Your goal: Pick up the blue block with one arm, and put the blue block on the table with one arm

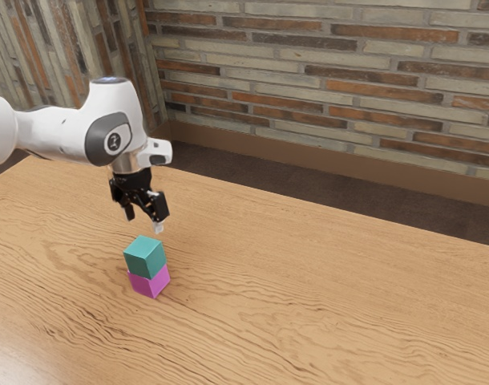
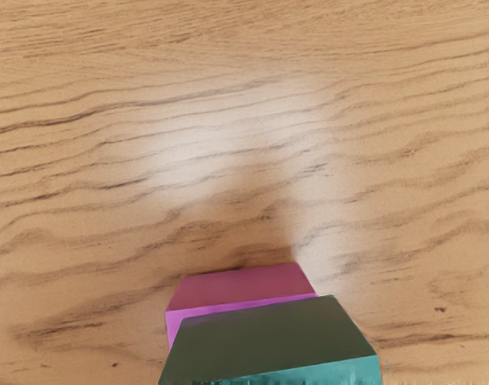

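My black gripper hangs above the block stack in the exterior view, its two fingers apart and nothing between them. Below it, the teal-blue block rests on top of a magenta block, which sits on the wooden table. A visible gap separates the fingertips from the blue block's top. At the lower edge of the wrist view the blue block appears large, partly covering the magenta block under it.
A brick wall stands beyond the table's far edge, with a dark floor strip between them. Bare wood surrounds the stack in both views.
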Action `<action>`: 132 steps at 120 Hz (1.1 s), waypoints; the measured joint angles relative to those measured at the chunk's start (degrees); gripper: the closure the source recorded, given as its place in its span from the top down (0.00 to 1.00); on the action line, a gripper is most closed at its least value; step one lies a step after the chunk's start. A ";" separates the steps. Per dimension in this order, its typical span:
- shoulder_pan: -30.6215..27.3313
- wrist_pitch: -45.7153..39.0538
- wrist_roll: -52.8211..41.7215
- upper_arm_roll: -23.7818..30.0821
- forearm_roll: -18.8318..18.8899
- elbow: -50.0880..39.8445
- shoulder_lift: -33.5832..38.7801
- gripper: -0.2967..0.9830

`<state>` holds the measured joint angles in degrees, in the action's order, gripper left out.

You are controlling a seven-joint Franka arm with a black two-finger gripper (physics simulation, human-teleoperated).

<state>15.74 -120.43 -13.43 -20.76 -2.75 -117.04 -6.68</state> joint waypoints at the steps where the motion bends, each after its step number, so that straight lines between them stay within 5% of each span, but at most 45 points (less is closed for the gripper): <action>1: 0.06 -0.27 0.03 0.04 0.02 -0.38 0.22 0.75; 98: 0.60 -12.84 2.49 0.36 0.18 -10.99 0.75 0.75; 132: 0.55 -13.65 3.44 0.36 -0.07 -11.43 0.69 0.57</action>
<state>16.29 -134.07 -9.98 -20.40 -2.82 -128.47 -5.99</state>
